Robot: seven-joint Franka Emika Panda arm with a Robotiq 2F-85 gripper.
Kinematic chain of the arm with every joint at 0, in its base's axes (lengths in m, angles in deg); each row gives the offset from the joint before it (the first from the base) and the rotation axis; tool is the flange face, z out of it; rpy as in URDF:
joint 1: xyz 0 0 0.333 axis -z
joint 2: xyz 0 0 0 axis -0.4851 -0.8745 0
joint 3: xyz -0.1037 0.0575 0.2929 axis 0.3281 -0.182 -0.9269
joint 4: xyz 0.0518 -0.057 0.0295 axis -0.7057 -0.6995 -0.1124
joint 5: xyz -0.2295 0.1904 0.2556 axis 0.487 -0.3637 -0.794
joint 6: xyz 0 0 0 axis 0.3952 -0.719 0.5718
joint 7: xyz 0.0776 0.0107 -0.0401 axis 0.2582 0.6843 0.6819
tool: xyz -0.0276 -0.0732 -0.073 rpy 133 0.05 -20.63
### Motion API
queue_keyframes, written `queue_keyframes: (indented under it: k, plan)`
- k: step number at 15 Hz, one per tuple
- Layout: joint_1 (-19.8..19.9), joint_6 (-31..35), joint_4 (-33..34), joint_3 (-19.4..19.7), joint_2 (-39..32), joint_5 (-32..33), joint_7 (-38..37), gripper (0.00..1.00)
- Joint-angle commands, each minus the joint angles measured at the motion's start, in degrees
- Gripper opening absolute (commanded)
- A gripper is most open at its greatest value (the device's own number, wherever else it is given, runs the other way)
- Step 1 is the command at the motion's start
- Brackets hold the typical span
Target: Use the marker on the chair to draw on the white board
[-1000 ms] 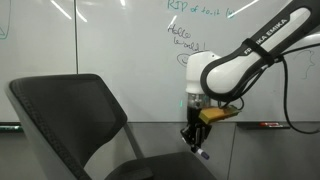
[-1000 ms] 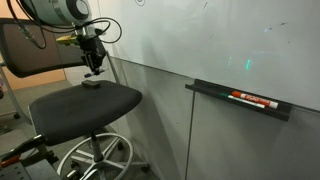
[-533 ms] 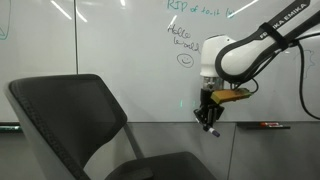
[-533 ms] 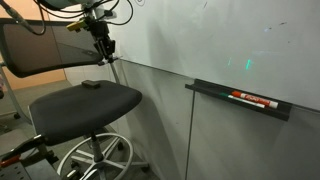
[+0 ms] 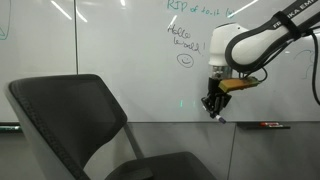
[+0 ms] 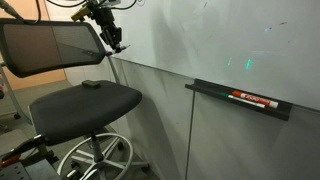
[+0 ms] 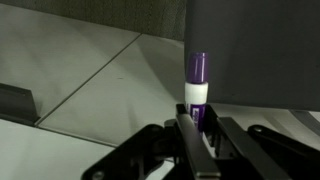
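Since 1 second ago you have lifted the gripper (image 5: 213, 111) off the chair (image 5: 70, 112) and carried it across to the board (image 5: 120, 50). It has gone from just above the seat (image 6: 85, 101) to a spot about level with the backrest (image 6: 50, 45), close in front of the white surface.

The marker (image 7: 198, 74) is in your grasp. The 2 fingers (image 7: 183, 132) are closed on its upper end, and it stands out straight beyond them. It is a slim round stick with a glossy purple body crossed by 1 white band, and its far end is blunt. In both exterior views it is only a small pale stub under the gripper. You cannot tell from any view whether its end touches the board.

The board is smooth and glossy, with green handwriting (image 5: 185, 38) and a small smiley (image 5: 185, 60) above and beside the gripper. The white arm (image 5: 243, 45) has rounded, shiny shells. The chair has a broad, curved, dark backrest with a paler rim and a padded, matte black seat. A small dark thing (image 6: 92, 85) lies on the seat. Well apart along the wall, a narrow dark tray (image 6: 212, 91) holds a pen (image 6: 252, 99) with a red part.
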Motion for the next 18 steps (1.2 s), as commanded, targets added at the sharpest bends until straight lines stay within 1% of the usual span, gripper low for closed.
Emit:
queue_keyframes:
  k: [1,5,9,14,18]
  plan:
    - [1.69,-1.27,-0.10,-0.95,4.23,4.48,-1.49,0.07]
    - [4.23,-1.27,1.10,-0.73,5.68,7.59,-1.19,0.07]
    - [6.37,-1.09,2.41,-0.76,6.04,9.03,-0.98,0.07]
    - [7.26,-1.38,6.26,-0.87,4.99,10.52,-0.07,0.07]
    - [7.44,-1.21,8.88,-0.63,3.40,10.16,1.32,0.07]
